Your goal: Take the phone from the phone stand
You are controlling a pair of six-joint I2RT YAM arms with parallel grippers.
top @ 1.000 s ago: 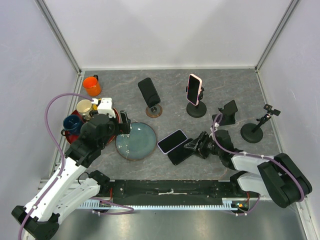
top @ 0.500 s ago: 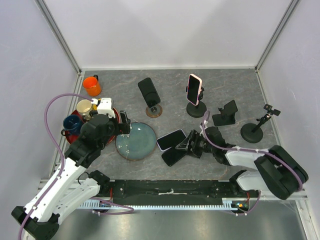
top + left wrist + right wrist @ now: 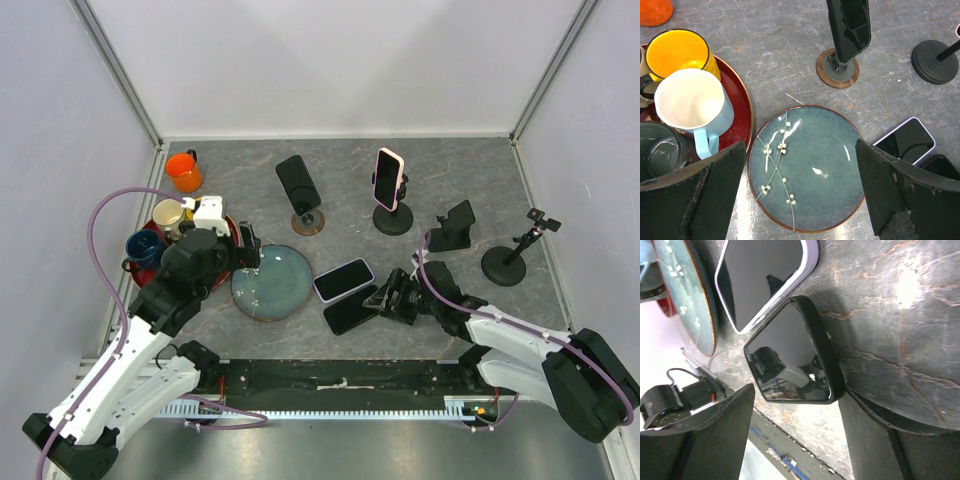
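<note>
Centre: black phone (image 3: 350,309) flat on bench (image 3: 460,170), task seemingly done; right tool (image 3: 383,300) released just beside it (left tool (image 3: 247,243) open).

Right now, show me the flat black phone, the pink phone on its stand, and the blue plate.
black phone (image 3: 350,311), top view, screen centre
pink phone (image 3: 388,180), top view, mid-body
blue plate (image 3: 275,285), top view, glazed centre

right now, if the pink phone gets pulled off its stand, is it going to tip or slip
Probably tippy: the pink phone sits high on a slim stand with a small round base, so a sideways pull may topple it. The phone looks rigid, and its case likely offers grip.
</note>
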